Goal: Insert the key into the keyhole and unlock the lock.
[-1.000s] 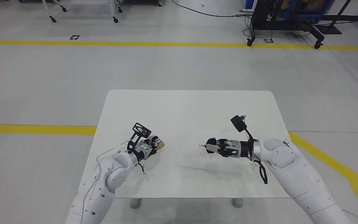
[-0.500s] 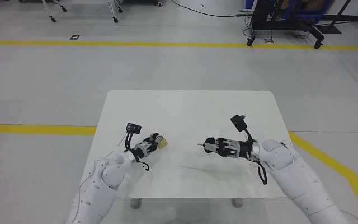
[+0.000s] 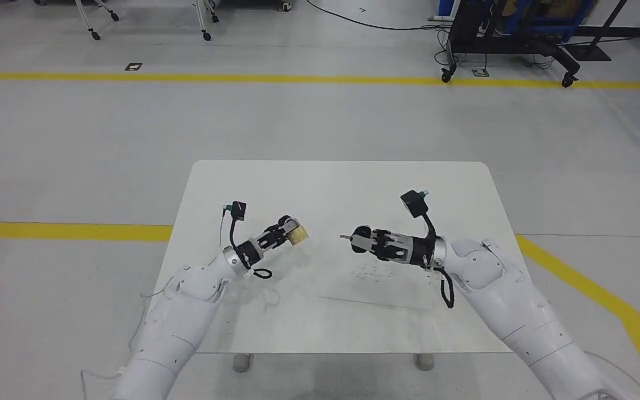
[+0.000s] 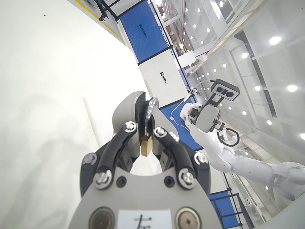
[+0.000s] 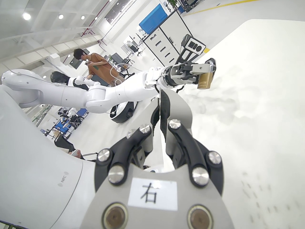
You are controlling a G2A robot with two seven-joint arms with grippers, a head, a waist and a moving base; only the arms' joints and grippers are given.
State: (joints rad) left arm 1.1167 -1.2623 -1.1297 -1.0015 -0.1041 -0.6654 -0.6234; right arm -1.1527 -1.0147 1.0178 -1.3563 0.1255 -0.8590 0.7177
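Top view, left to right. The left arm enters from the lower left. The left gripper (image 3: 286,235) sits left of frame centre, over the white table (image 3: 400,185). It is clamped on the lock (image 3: 296,233), a brass padlock sticking out of the fingertips toward the right.

The left wrist view confirms it. The left gripper (image 4: 149,113) pinches the lock (image 4: 145,147) by the shackle, with the steel loop sandwiched between the two pads. The brass body shows between the finger links.

In the right wrist view the same lock (image 5: 205,81) sits farther off in the left gripper (image 5: 210,65). Its body hangs out from the fingers, looks lifted off the table (image 5: 262,72), and there's shadow on the surface near it.

Frame centre, top view: a bare strip of table separates lock and key. They are apart, not touching.

Just right of centre is the key (image 3: 345,238), a thin sliver poking out leftward, aimed roughly at the lock. The right gripper (image 3: 355,240) is closed on it, with the right arm coming in from the lower right.

In the right wrist view the right gripper (image 5: 161,110) has its pads pressed tight together. I can't make out the key between them there. The keyhole is too small to pick out in any view.
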